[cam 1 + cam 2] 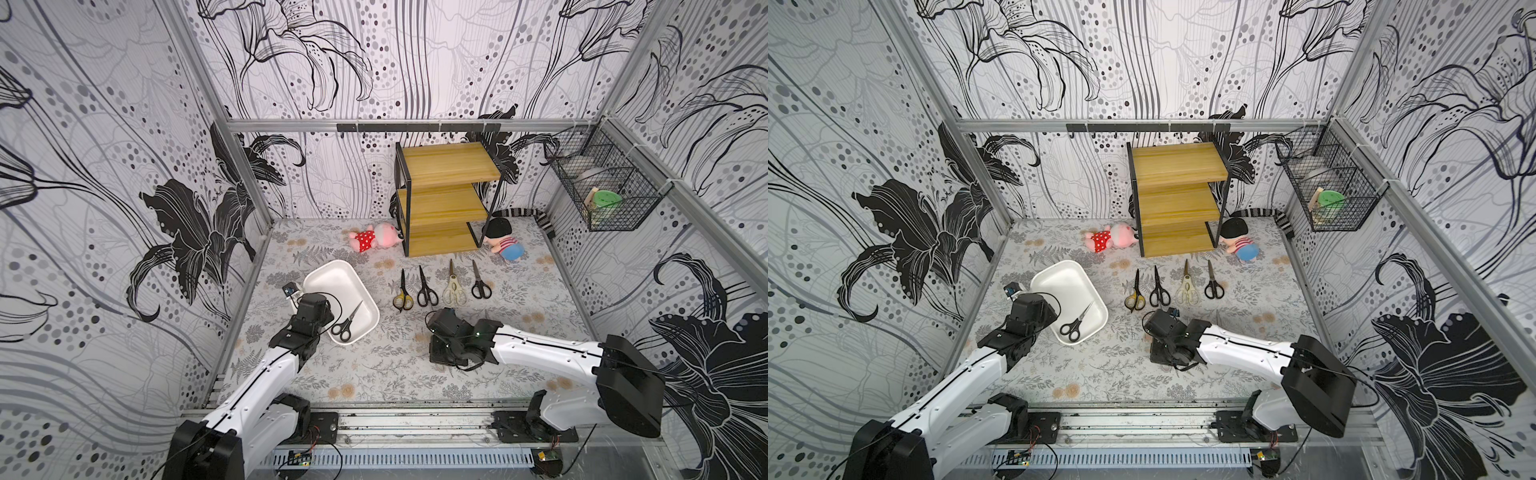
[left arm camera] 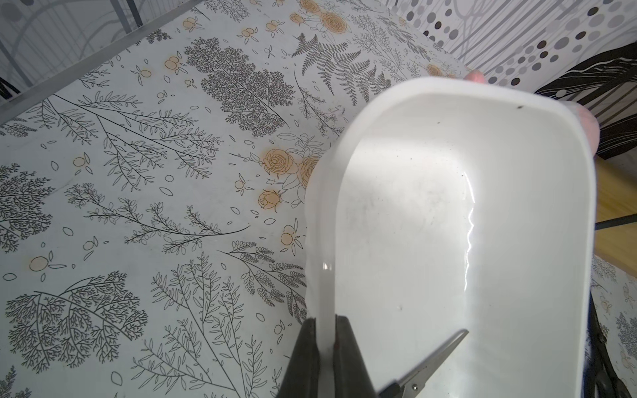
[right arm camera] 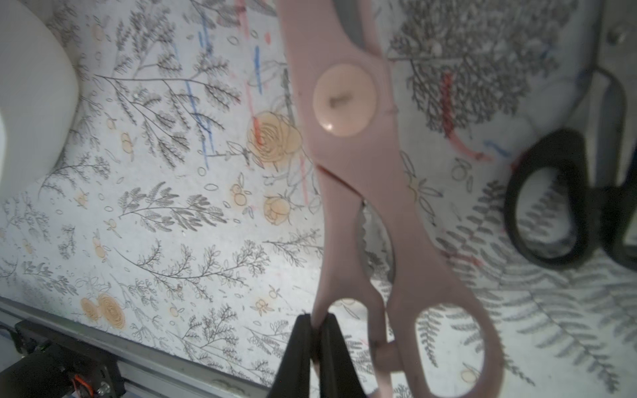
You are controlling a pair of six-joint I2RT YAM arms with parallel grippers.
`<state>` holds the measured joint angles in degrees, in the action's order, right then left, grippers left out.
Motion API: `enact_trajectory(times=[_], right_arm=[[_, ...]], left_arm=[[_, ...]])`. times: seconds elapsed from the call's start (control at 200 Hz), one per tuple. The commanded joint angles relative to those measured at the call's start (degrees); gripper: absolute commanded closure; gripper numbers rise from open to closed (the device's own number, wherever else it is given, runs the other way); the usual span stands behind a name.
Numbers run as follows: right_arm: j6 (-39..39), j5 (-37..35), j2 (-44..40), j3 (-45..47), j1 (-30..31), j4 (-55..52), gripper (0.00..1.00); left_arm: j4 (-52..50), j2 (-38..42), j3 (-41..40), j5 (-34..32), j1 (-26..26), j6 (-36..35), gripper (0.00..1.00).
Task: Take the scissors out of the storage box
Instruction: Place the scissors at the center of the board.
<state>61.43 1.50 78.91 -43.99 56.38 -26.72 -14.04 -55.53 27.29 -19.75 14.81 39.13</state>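
The white storage box (image 1: pixel 332 276) sits at the table's left, and my left gripper (image 2: pixel 325 320) is shut on its long wall (image 2: pixel 324 241). One black pair of scissors (image 1: pixel 347 322) lies inside it, seen in both top views (image 1: pixel 1076 323). My right gripper (image 3: pixel 317 318) is shut on a handle loop of the pale pink scissors (image 3: pixel 344 100), held just above the table in front of a row of scissors: yellow-black (image 1: pixel 403 293), black (image 1: pixel 426 289), cream (image 1: pixel 454 286) and black (image 1: pixel 480 282). The pink pair is hidden under the right wrist in both top views.
A wooden shelf (image 1: pixel 449 199) stands at the back with a plush doll on each side (image 1: pixel 374 237) (image 1: pixel 505 241). A black wire basket (image 1: pixel 606 187) hangs on the right wall. A metal rail (image 3: pixel 138 358) runs along the table's front edge.
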Motion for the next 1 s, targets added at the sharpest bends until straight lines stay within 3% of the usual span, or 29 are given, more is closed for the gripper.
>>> enact_trajectory(times=[0.0,0.22,0.761,0.996], right_arm=[[4.7,3.2,-1.5,2.1,0.1,2.0,1.0],[5.5,9.0,1.7,3.7,0.0,7.4,1.0],[-0.3,5.4,11.6,-4.9,-1.5,2.3,1.0],[-0.8,3.3,13.4,-8.2,-1.6,-1.2,0.81]], left_arm=[[3.0,1.5,0.5,0.6,0.1,0.1,1.0],[3.2,2.7,0.1,0.4,0.1,0.5,1.0],[3.2,3.3,0.4,-0.3,0.1,0.3,1.0],[2.9,3.8,0.6,-0.8,0.1,0.1,1.0]])
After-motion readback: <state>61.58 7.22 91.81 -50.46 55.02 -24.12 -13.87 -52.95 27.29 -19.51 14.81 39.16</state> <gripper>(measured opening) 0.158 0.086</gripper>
